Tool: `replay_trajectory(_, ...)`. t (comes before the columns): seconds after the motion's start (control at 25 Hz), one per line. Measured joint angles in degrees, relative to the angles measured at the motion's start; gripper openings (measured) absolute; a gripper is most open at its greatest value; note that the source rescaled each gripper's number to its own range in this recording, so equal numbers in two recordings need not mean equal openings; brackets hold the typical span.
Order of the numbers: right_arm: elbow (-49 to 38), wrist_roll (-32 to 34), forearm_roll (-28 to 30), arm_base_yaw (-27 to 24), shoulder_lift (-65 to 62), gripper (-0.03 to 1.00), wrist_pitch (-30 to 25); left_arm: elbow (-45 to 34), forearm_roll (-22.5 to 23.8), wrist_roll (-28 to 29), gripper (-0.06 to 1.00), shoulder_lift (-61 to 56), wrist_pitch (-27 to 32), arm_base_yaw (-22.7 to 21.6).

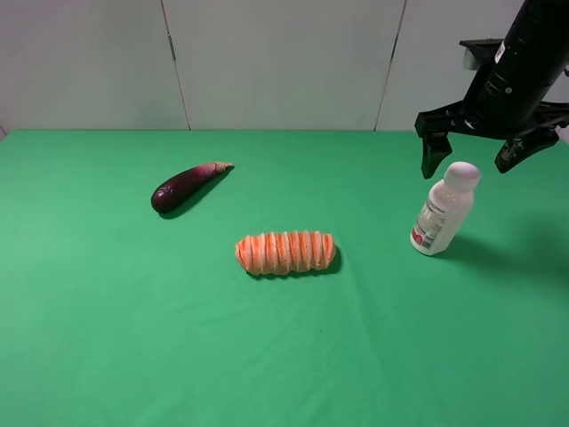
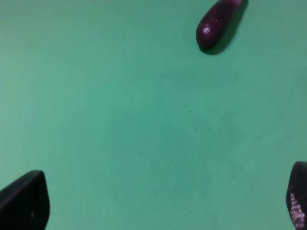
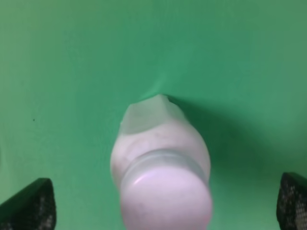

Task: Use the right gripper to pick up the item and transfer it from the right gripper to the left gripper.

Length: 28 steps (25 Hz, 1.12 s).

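The small white bottle (image 1: 444,209) with a white cap and grey-and-red label stands upright on the green table at the right. My right gripper (image 1: 475,160) hangs open just above its cap, one finger on each side, not touching. In the right wrist view the bottle (image 3: 160,172) sits between the two open fingertips (image 3: 29,206), cap toward the camera. My left gripper (image 2: 163,203) is open and empty over bare table; it does not show in the exterior view.
A purple eggplant (image 1: 185,186) lies at the back left and also shows in the left wrist view (image 2: 218,23). An orange-striped ridged roll (image 1: 285,252) lies in the middle of the green table (image 1: 133,338).
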<state>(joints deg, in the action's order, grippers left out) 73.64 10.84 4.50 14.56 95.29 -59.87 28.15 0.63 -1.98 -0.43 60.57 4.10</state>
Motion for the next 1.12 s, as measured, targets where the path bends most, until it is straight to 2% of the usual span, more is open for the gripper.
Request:
replay_trajectory(0.64, -3.85, -0.06, -0.94, -1.11, 2.93, 1.00, 5.85, 0.00, 0.00, 0.00, 0.96, 0.00, 0.00, 0.00)
replay_trajectory(1.12, -3.85, -0.64, -1.42, -1.26, 5.43, 1.00, 5.96, 0.00, 0.00, 0.00, 0.96, 0.00, 0.00, 0.00)
